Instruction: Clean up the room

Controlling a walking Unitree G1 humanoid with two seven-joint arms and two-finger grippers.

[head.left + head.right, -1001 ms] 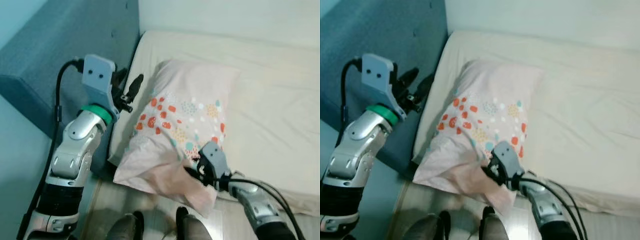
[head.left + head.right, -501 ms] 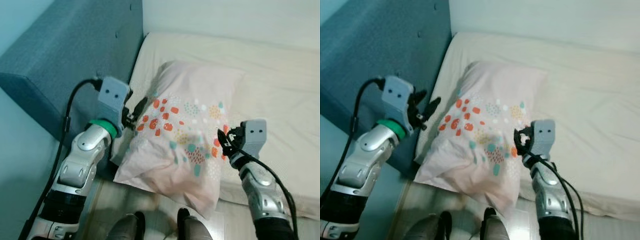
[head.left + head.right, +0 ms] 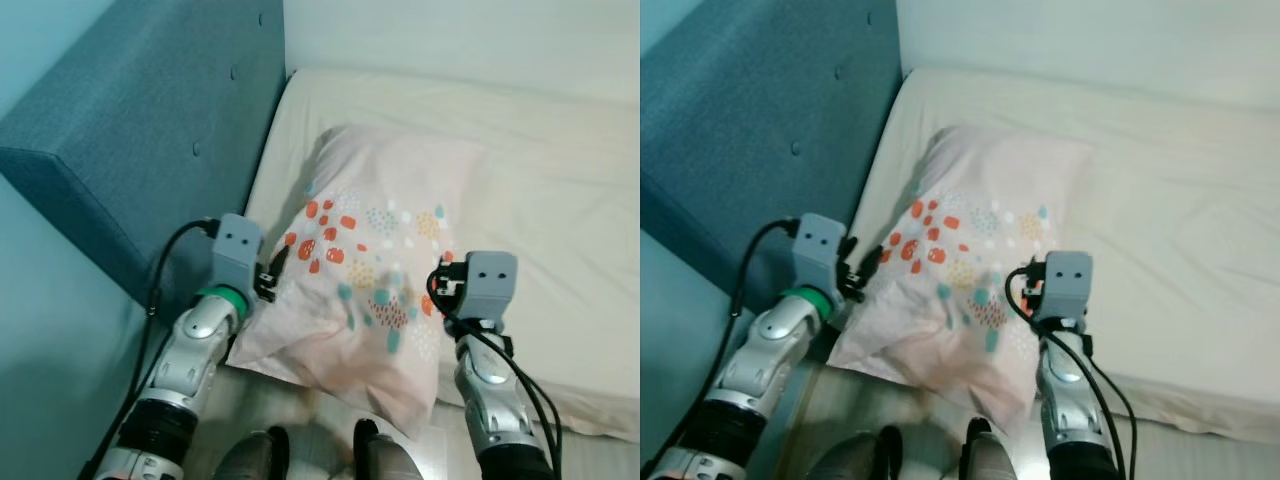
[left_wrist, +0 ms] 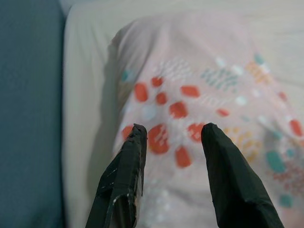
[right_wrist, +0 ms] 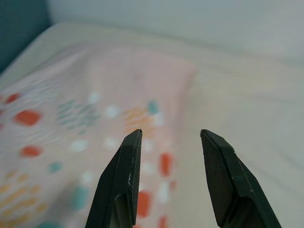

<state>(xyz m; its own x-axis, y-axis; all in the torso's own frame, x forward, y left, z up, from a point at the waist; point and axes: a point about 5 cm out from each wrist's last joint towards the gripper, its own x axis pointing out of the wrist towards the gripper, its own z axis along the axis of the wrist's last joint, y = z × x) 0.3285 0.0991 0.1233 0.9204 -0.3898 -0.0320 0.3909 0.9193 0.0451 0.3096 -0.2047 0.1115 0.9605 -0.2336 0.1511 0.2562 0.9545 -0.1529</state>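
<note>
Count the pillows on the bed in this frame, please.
1. A pink pillow with orange and teal spots lies at the mattress corner beside the blue headboard, overhanging the near edge, between the left gripper and right gripper.

A pale pink pillow [image 3: 975,270] (dotted with orange and teal marks) lies on the cream-sheeted bed [image 3: 1160,200], its near corner hanging over the mattress edge. The left end effector [image 3: 862,272] sits at the pillow's left edge, beside the blue upholstered headboard [image 3: 750,130]. The right end effector [image 3: 1028,290] rests at the pillow's right side.
</note>
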